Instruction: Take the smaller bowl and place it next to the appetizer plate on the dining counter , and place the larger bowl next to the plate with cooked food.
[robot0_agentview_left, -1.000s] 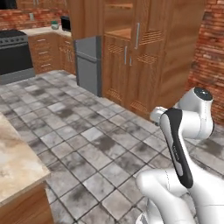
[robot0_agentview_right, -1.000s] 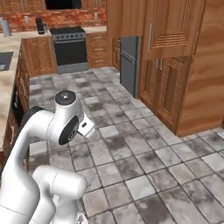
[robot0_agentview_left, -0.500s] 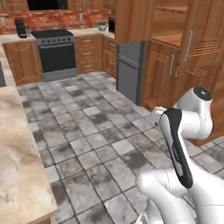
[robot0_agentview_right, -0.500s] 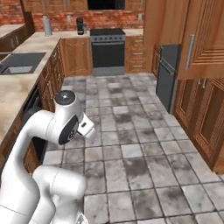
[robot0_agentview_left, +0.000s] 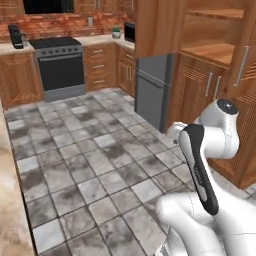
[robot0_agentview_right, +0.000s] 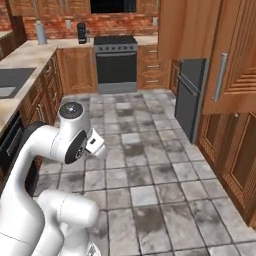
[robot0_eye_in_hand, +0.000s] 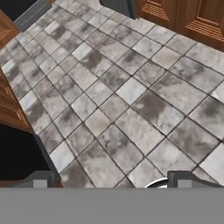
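1. Left base view. The arm (robot0_agentview_left: 200, 165) was folded low at lower right, over bare tiled floor (robot0_agentview_left: 95, 150). A strip of beige stone top (robot0_agentview_left: 9, 210) ran along the left edge, to the arm's left. Whether this was the dining counter could not be told. An open shelved cabinet (robot0_agentview_left: 215, 47) stood ahead and to the right, past the fridge (robot0_agentview_left: 152, 87). Its contents could not be made out.

2. Right base view. The arm (robot0_agentview_right: 55, 145) sat at lower left, its wrist turned toward the floor (robot0_agentview_right: 150, 170). A beige top with a sink (robot0_agentview_right: 12, 82) lay close on its left. The range (robot0_agentview_right: 116, 62) was straight ahead and well apart.

3. Hand view. The gripper (robot0_eye_in_hand: 113, 178) pointed down at floor tiles (robot0_eye_in_hand: 131, 92), its fingertips (robot0_eye_in_hand: 41, 178) spread wide with nothing between them.

4. Relation for the coming move. Where the bowls lay from the gripper could not be told. Judged: the base needed to bring them into reach before the arm could act, and neither placement had begun.
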